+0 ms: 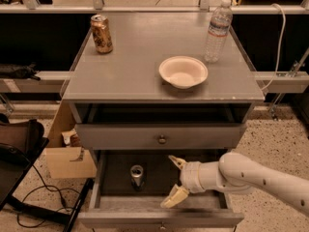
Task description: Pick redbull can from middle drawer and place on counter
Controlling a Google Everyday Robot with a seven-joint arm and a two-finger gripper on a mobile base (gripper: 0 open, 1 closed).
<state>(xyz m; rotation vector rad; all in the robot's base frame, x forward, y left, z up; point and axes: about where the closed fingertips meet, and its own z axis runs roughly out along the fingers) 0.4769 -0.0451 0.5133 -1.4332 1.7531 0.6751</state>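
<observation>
My one camera sits high in front of the cabinet and fairly near it, looking down and forward at its front. The counter fills the view from centre up to 12 o'clock, and the open middle drawer lies at 6 o'clock. My arm enters from 4 o'clock. My gripper, fingers spread, hangs over the drawer, at 3 o'clock from the redbull can and apart from it.

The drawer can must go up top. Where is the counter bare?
On the counter, bare: front-left, between gold can and bowl, and the back strip between gold can and water bottle. Crowded: the right side. The claw hangs open over the drawer beside the slim can.
</observation>
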